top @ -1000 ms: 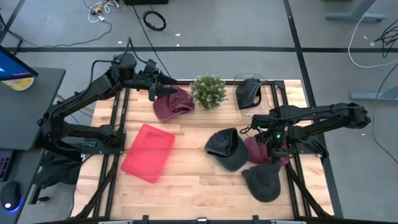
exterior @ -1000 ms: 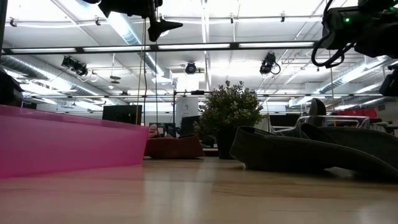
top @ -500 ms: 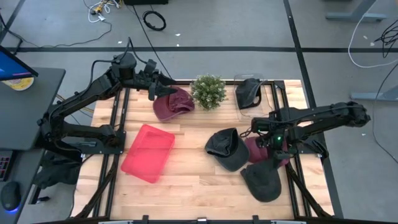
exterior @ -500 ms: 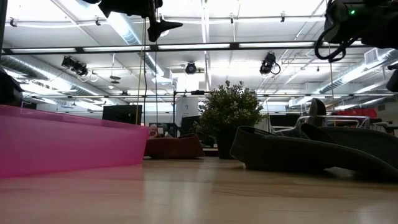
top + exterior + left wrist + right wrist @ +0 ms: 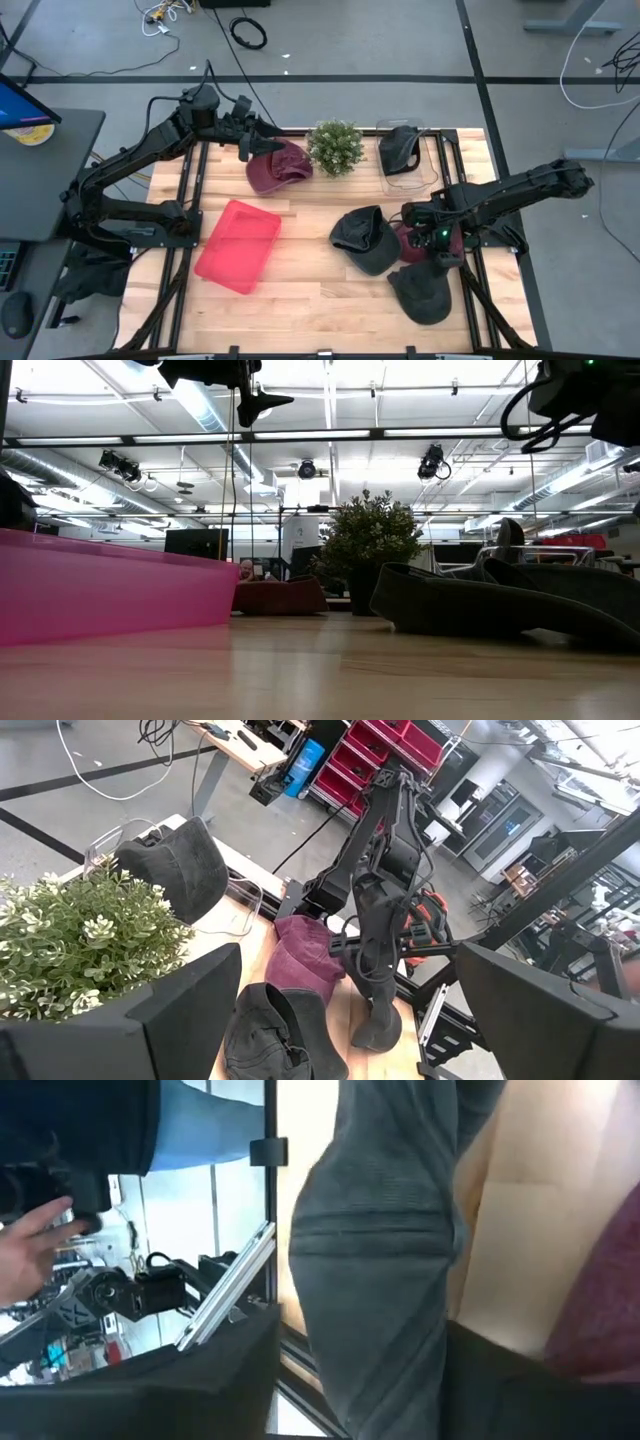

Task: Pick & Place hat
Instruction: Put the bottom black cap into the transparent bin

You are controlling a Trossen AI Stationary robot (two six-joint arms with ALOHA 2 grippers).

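Seen from above, the right gripper (image 5: 432,238) hangs low over a cluster of three caps on the wooden table (image 5: 300,290). A maroon cap (image 5: 408,238) lies directly beneath it, largely covered by the arm. A dark grey cap (image 5: 362,240) lies just beside the gripper on the side toward the table's middle, touching the maroon one. A second grey cap (image 5: 422,295) lies just beyond the gripper toward the table's near edge. The right gripper is about half open, though whether it is moving cannot be told; its wrist camera shows only grey fabric between two dark fingers (image 5: 200,1380), with maroon cloth at one side. The main risk is that the caps overlap, so closing here could pinch two fabrics at once, or snag a brim and drag a neighbouring cap off the table edge, which lies close by. Soft cloth may also fold and slip out if only a thin crease is caught. The left gripper (image 5: 250,140) waits well apart at the far side of the table, its fingers spread and holding nothing, high above another maroon hat (image 5: 278,168). Beside that hat stands a small potted plant (image 5: 335,147), with a pink bin (image 5: 238,245) farther off. A clear container (image 5: 405,160) holding a black cap (image 5: 400,148) sits beyond the plant.
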